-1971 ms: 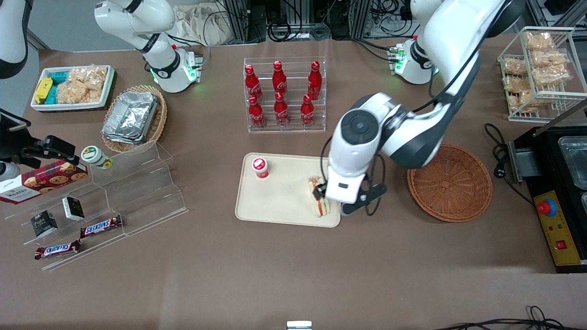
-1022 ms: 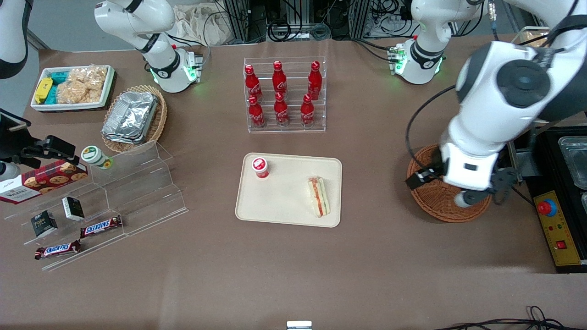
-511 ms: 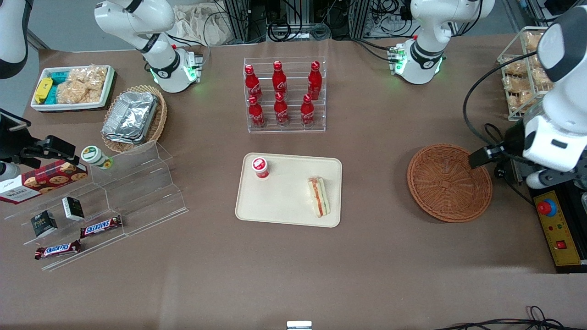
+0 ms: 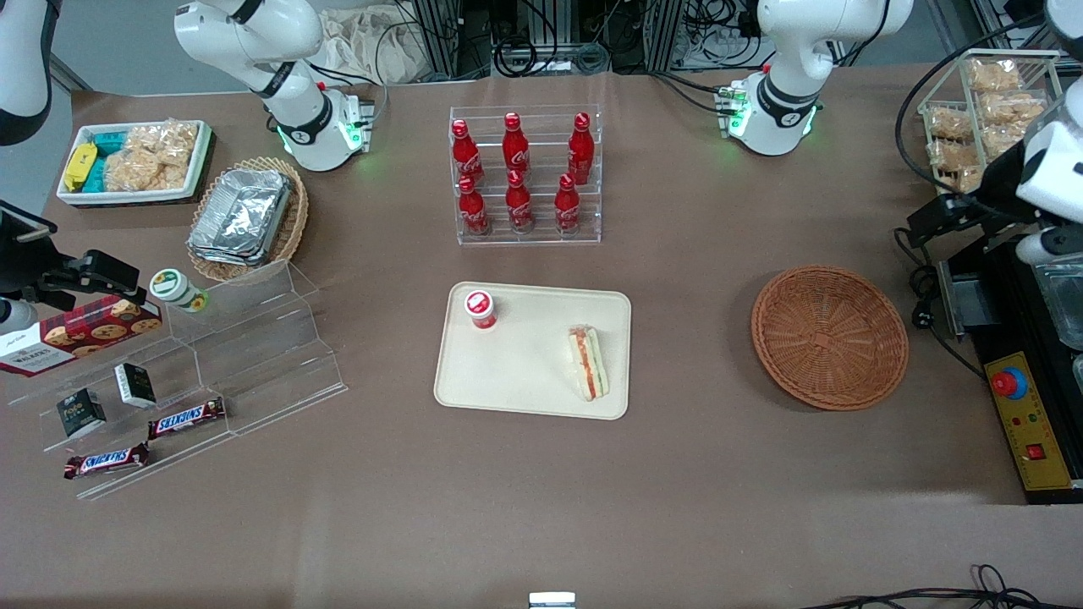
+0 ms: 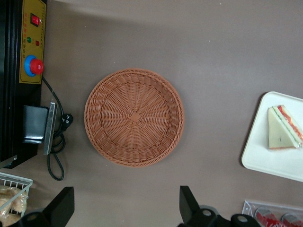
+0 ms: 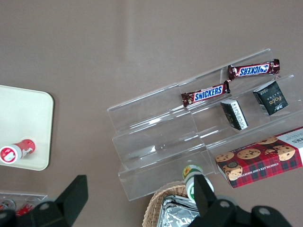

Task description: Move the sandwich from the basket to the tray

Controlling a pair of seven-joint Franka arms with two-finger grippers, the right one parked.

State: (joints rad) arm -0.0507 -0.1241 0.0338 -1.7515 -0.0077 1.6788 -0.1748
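Cream-beige rectangular plastic tray (image 4: 516,372) already holds the small clear-wrapped triangular sandwich (image 4: 589,363), resting near its edge toward the round reddish-brown woven wicker basket (image 4: 829,337), which has nothing in it. Left arm's gripper (image 5: 123,208) hangs high above the table beside the basket, fingers (image 5: 64,204) spread wide, holding nothing. Judged placed; next move looks like parking only.

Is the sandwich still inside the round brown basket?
No, the sandwich lies on the tray; the basket holds nothing, and the open gripper hangs above it.
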